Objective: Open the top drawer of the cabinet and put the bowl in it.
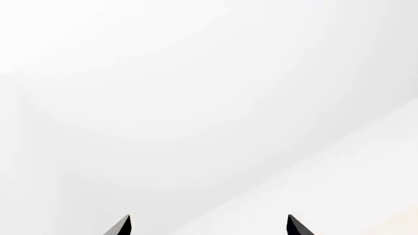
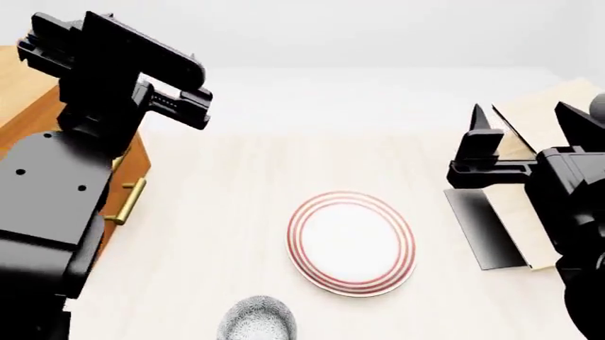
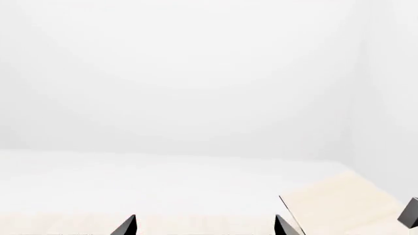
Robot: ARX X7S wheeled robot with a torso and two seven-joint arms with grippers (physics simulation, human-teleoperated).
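Note:
The speckled bowl (image 2: 257, 320) sits upright at the near edge of the pale wooden table, cut off by the picture's lower border. The orange-brown cabinet (image 2: 21, 81) stands at the far left, mostly hidden behind my left arm (image 2: 104, 64). Of the top drawer (image 2: 138, 164) only a narrow strip of front and a brass bar handle (image 2: 127, 202) show, and nothing juts out. My left gripper (image 1: 209, 225) is open and empty, facing white background. Over the table's right side my right gripper (image 2: 522, 112) is open, holding nothing. Both grippers are well apart from the bowl.
A wide white plate with red rings (image 2: 352, 242) lies mid-table, just beyond the bowl. A pale tilted-board rack (image 2: 534, 106) with a dark panel (image 2: 482, 227) stands at the right, under and behind my right gripper (image 3: 204, 225). The rack's corner (image 3: 333, 200) shows in the right wrist view.

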